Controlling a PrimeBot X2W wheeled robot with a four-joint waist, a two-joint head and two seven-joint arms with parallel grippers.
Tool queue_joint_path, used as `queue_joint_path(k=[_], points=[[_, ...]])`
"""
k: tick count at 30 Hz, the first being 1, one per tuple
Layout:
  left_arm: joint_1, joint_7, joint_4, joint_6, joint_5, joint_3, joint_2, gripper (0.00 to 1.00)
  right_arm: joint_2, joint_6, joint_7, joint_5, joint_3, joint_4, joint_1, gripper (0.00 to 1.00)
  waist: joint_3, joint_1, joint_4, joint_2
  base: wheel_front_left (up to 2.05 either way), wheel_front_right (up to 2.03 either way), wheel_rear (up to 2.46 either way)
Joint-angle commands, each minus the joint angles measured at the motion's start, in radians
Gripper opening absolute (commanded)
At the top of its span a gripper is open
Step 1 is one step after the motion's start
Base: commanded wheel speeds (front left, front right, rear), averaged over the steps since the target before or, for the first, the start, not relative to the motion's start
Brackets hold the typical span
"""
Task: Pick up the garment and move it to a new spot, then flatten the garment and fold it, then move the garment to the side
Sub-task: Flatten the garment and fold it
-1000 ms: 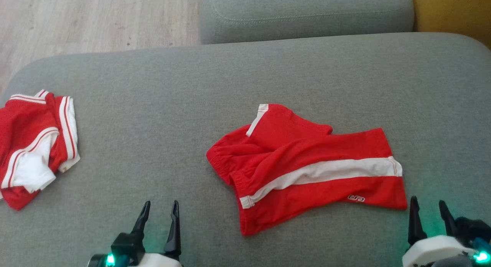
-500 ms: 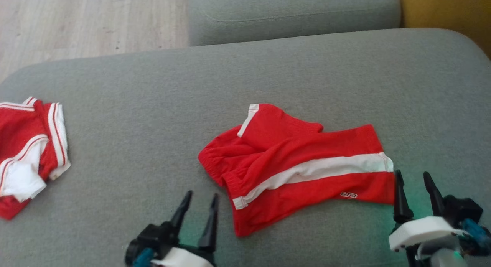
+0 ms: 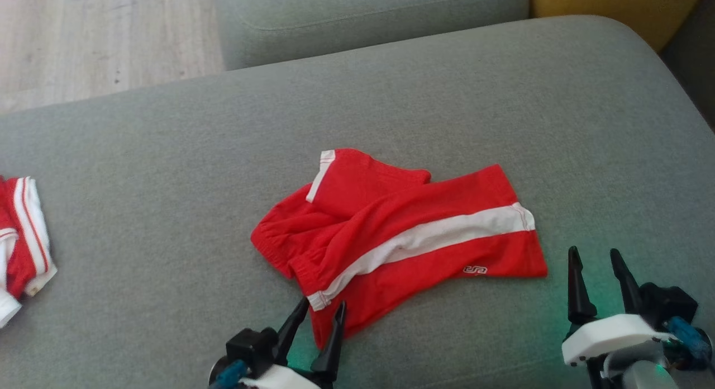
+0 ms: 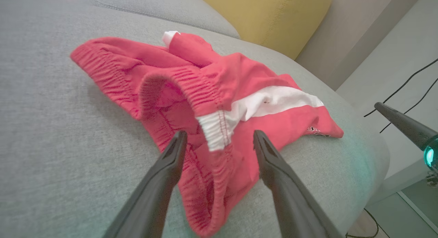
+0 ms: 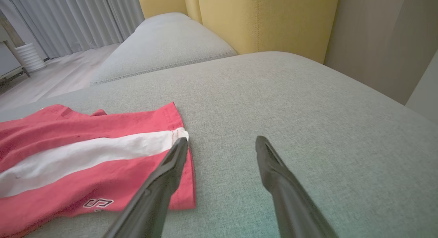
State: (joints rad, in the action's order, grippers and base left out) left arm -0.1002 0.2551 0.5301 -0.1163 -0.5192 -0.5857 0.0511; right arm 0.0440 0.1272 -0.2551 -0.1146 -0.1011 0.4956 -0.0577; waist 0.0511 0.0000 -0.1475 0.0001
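Left hand straddles waistband of red shorts; right hand beside hem.

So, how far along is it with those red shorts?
Nothing looks done: the crumpled red shorts with a white stripe lie unfolded on the grey fabric cushion. In hand: open left gripper straddles the waistband, open right gripper beside the leg hem. Lifting, flattening, folding, moving aside remain.

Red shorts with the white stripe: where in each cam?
Head view: red shorts centre, on the grey cushion.
Left wrist view: centre, waistband nearest the camera.
Right wrist view: lower left, hem toward the middle.
Shared landmark: small white logo by the hem.
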Motion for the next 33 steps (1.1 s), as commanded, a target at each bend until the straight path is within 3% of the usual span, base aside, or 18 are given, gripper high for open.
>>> queue_joint_path(k=[1, 2, 3, 4, 5, 17, 26, 33], points=[[-0.042, 0.007, -0.025, -0.008, -0.002, 0.03, -0.001, 1.0, 0.006, 0.003, -0.007, -0.005, 0.026, -0.028, -0.043, 1.0, 0.005, 0.0, -0.008, -0.0001, 0.0, 0.0, 0.0], [-0.044, 0.007, -0.027, -0.009, -0.002, 0.031, -0.001, 1.0, 0.006, 0.003, -0.007, -0.005, 0.025, -0.027, -0.042, 1.0, 0.006, 0.0, -0.009, -0.0001, 0.0, 0.0, 0.0], [-0.046, 0.007, -0.031, -0.009, -0.002, 0.033, -0.001, 0.72, 0.006, 0.003, -0.007, -0.006, 0.024, -0.024, -0.041, 1.0, 0.006, 0.0, -0.008, -0.0001, 0.0, 0.0, 0.0], [-0.047, 0.007, -0.039, -0.01, -0.002, 0.037, -0.001, 0.1, 0.006, 0.003, -0.007, -0.007, 0.023, -0.022, -0.04, 1.0, 0.005, 0.0, -0.006, -0.0001, 0.0, 0.0, 0.0], [-0.047, 0.007, -0.049, -0.01, -0.004, 0.044, -0.001, 0.0, 0.006, 0.003, -0.007, -0.009, 0.021, -0.019, -0.038, 1.0, 0.004, 0.0, -0.002, -0.0001, 0.0, 0.0, 0.0], [-0.012, 0.007, -0.309, -0.013, 0.099, 0.221, -0.001, 0.0, 0.006, 0.003, -0.007, -0.058, 0.079, -0.005, -0.02, 1.0, -0.034, 0.0, 0.113, -0.0001, 0.0, 0.0, 0.0], [0.036, 0.007, -0.285, -0.014, 0.142, 0.287, -0.001, 0.0, 0.006, 0.003, -0.007, -0.149, 0.272, 0.047, -0.054, 1.0, -0.035, 0.0, 0.17, -0.0001, 0.0, 0.0, 0.0], [0.033, 0.007, -0.268, -0.014, 0.144, 0.295, -0.001, 0.0, 0.006, 0.003, -0.007, -0.209, 0.336, 0.166, -0.112, 1.0, -0.023, 0.0, 0.197, -0.0001, 0.0, 0.0, 0.0]])
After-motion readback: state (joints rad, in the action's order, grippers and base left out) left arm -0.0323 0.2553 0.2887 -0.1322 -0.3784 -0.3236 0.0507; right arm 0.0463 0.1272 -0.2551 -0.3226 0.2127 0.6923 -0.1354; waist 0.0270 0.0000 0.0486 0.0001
